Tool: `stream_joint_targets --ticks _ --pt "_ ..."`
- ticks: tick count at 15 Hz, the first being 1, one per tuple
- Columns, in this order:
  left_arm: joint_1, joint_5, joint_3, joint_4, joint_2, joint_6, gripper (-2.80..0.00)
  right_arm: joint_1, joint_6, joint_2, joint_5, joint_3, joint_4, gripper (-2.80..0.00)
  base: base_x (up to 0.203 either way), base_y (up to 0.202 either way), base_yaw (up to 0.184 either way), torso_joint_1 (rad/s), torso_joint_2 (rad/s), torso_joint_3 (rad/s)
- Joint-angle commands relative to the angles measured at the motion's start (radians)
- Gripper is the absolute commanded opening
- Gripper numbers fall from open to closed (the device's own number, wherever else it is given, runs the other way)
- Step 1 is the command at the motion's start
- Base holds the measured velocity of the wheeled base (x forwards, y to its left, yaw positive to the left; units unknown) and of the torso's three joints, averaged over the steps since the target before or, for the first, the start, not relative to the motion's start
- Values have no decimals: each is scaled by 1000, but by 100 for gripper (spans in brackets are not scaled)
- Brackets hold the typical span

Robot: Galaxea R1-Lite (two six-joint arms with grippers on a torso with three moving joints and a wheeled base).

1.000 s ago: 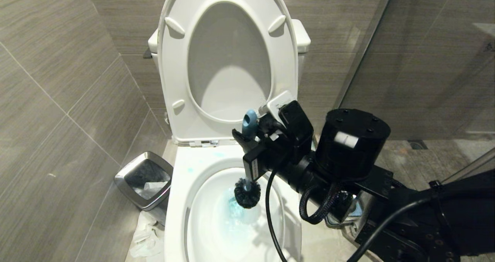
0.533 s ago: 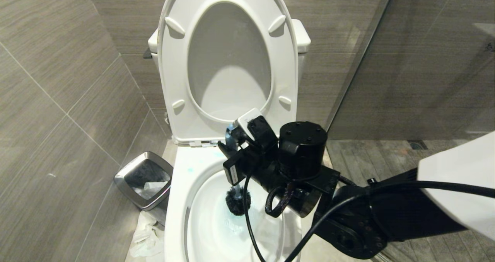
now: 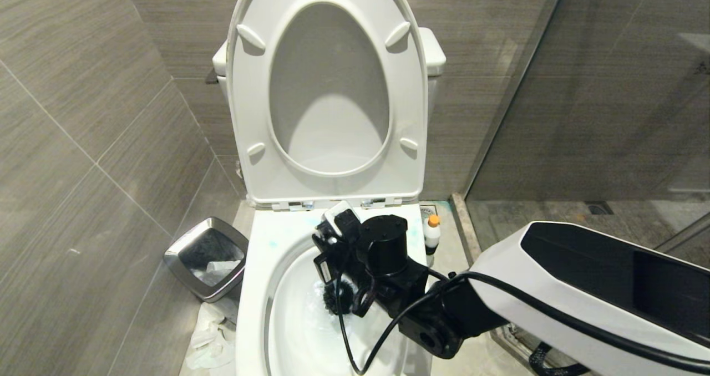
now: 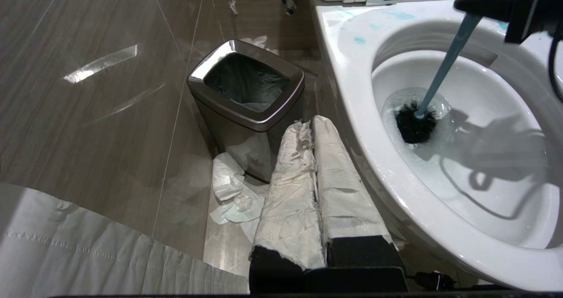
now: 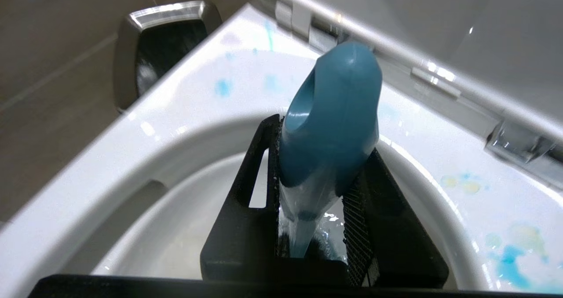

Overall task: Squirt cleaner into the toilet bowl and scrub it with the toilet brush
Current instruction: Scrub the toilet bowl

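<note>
The white toilet bowl stands with seat and lid raised; blue cleaner stains spot its rim. My right gripper reaches down into the bowl, shut on the blue-grey handle of the toilet brush. The shaft slants down, and the black bristle head sits in the water at the bottom. The cleaner, a small white bottle with an orange cap, stands upright on the floor just right of the bowl. My left gripper, wrapped in white, hangs shut and holding nothing, low beside the bowl's left side.
A square steel bin stands on the floor left of the bowl, with crumpled tissue in front of it. Tiled walls close in on the left and behind. A glass shower partition rises on the right.
My right arm has dropped lower into the bowl, pushing the brush head down into the water. The arm no longer covers the cleaner bottle. The left gripper has not moved.
</note>
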Motion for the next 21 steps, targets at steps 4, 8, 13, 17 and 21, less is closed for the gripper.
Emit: stream_joint_targets --ticks 4,8,13,17,21 --pt "0 0 2 0 1 0 -280 -16 -13 44 -4 -37 18 -280 0 0 0 0 0 0" --pt "0 0 2 0 1 0 -280 -15 -13 -153 -5 -32 92 -280 0 0 0 0 0 0" --pt "0 0 2 0 1 0 -280 -15 -11 -195 -12 -33 137 -280 0 0 0 0 0 0" --pt "0 0 2 0 1 0 -280 -21 -8 -67 -12 -49 137 -280 0 0 0 0 0 0" --pt "0 0 2 0 1 0 -280 -36 -7 77 -39 -117 135 -280 0 0 0 0 0 0"
